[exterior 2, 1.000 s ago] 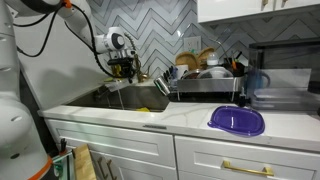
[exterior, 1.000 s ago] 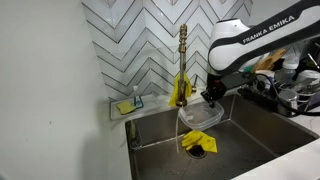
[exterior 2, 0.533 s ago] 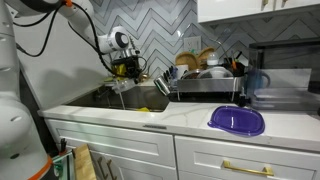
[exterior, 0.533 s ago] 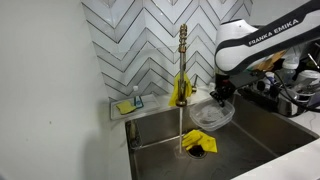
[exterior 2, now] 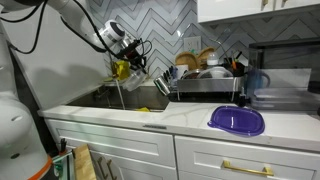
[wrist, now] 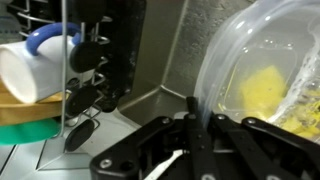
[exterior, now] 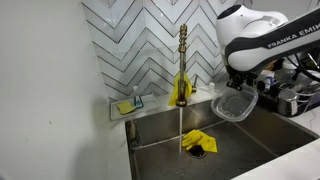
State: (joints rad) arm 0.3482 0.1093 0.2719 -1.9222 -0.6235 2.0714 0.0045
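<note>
jaws clamped together on the rim of a clear plastic container [exterior: 235,106], which hangs tilted in the air over the sink [exterior: 155,128]. below it a yellow cloth [exterior: 198,142] lies by the drain. behind stands a brass faucet [exterior: 182,70] against the tiled wall.

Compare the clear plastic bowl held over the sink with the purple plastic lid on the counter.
The clear plastic bowl is see-through; the purple plastic lid is opaque. The bowl hangs tilted in the gripper, above the steel sink; the lid lies flat on the white counter. The bowl is deep, the lid shallow. Both look plastic.
</note>
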